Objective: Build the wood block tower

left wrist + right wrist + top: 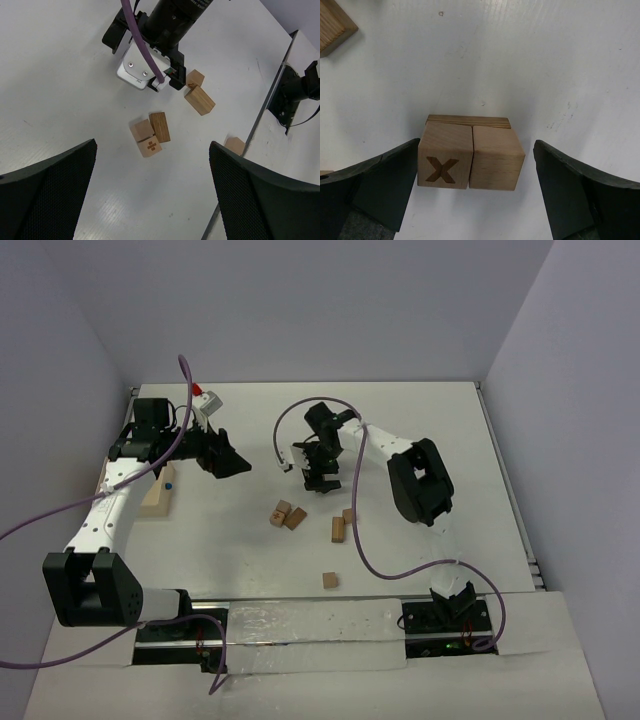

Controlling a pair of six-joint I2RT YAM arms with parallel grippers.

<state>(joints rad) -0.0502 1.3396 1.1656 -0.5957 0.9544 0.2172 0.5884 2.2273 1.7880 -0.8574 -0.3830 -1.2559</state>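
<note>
Tan wooden blocks (288,515) lie loose near the middle of the white bench (420,430), an X-marked cube (445,162) touching a plain cube (497,159) with others nearby. The right pincer (476,150) frames that pair between wide-spread jaws, gripping nothing; I cannot tell whether it touches them. The left pincer (232,462) is equally wide and empty, well apart from them. Pale grey walls (300,300) close the bench in.

Six wood blocks (338,529) in all: three scattered from the table's (450,430) middle toward its near edge, plus two cubes (496,157) and one flat block (468,121) bunched together. One larger tan slab (156,502) by the left edge. Two robot arms (420,480).
</note>
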